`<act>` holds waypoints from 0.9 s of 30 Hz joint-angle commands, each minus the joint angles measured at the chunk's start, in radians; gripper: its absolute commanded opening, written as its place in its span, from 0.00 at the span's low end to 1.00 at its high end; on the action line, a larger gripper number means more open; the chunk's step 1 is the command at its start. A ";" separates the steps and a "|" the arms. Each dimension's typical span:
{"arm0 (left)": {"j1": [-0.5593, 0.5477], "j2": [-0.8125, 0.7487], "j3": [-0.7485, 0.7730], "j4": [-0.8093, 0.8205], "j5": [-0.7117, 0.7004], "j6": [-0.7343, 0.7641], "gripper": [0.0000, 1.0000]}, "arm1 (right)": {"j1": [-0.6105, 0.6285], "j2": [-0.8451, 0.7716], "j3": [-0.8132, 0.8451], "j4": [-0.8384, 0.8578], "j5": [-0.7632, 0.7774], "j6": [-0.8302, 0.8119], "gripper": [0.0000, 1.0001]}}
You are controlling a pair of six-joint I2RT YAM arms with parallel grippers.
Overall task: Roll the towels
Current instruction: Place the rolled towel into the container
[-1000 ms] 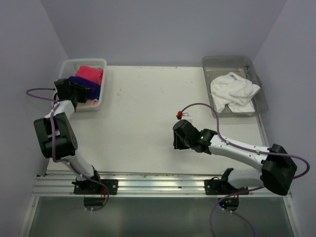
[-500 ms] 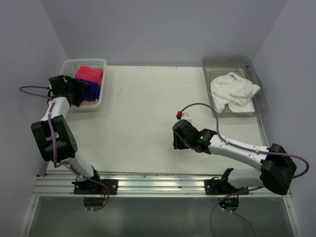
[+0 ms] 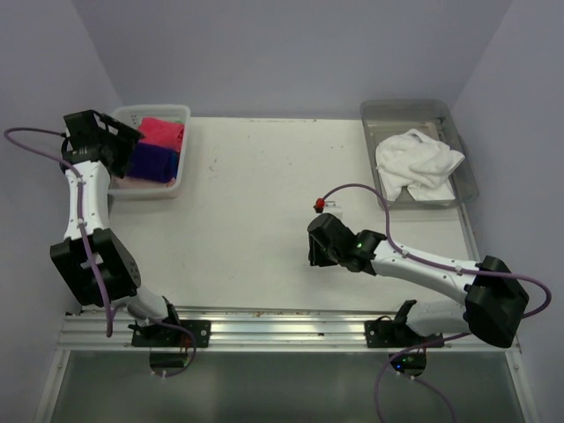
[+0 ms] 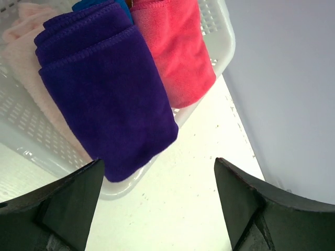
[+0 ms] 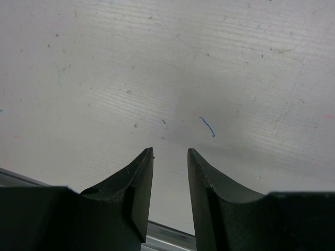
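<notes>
**Two empty grippers, towels in the basket and the tray**

Closest to us, the right gripper (image 5: 170, 151) hangs low over the bare middle of the white table (image 3: 256, 203). Its two black fingers (image 5: 138, 183) point down at the tabletop. There is only a small gap between them, and we see nothing in that gap. It holds nothing.

Farther back on the left, the left gripper (image 4: 158, 167) is up by the white basket (image 4: 222, 31) at the table's far left corner. Its fingers stand wide apart and they hold nothing. They are apart from the towels.

Inside the basket we see folded towels lying side by side. The purple towel (image 4: 104, 89) is in the middle, and its end reaches the basket's edge. The hot pink towel (image 4: 175, 52) lies touching it on one side. The pale pink towel (image 4: 21, 47) lies on its other side. We can just see a bit of a blue towel (image 4: 99, 4) behind them.

Far over on the right side, the white towel (image 3: 416, 163) lies crumpled in the grey tray (image 3: 379, 113).
</notes>
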 commanded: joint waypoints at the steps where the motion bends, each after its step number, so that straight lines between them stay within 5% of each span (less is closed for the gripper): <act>1: 0.012 -0.104 0.041 -0.049 -0.031 0.061 0.90 | 0.004 0.006 0.011 0.031 0.008 -0.006 0.37; 8: -0.089 -0.129 0.111 -0.058 -0.034 0.220 0.89 | 0.004 -0.011 0.022 0.025 0.042 0.002 0.37; 11: -0.301 -0.106 0.160 -0.126 -0.151 0.307 0.89 | 0.004 -0.043 0.033 0.011 0.099 0.014 0.41; 13: -0.469 -0.089 0.146 -0.144 -0.214 0.347 0.87 | 0.002 -0.075 0.036 -0.006 0.137 0.017 0.57; 16: -0.631 -0.086 0.094 -0.155 -0.252 0.380 0.86 | 0.004 -0.149 0.042 -0.049 0.232 0.023 0.70; 21: -0.831 -0.124 -0.039 -0.121 -0.269 0.406 0.88 | 0.004 -0.272 0.060 -0.168 0.402 0.039 0.76; 27: -0.948 -0.202 -0.211 -0.045 -0.225 0.386 0.91 | 0.004 -0.440 0.043 -0.280 0.584 0.085 0.78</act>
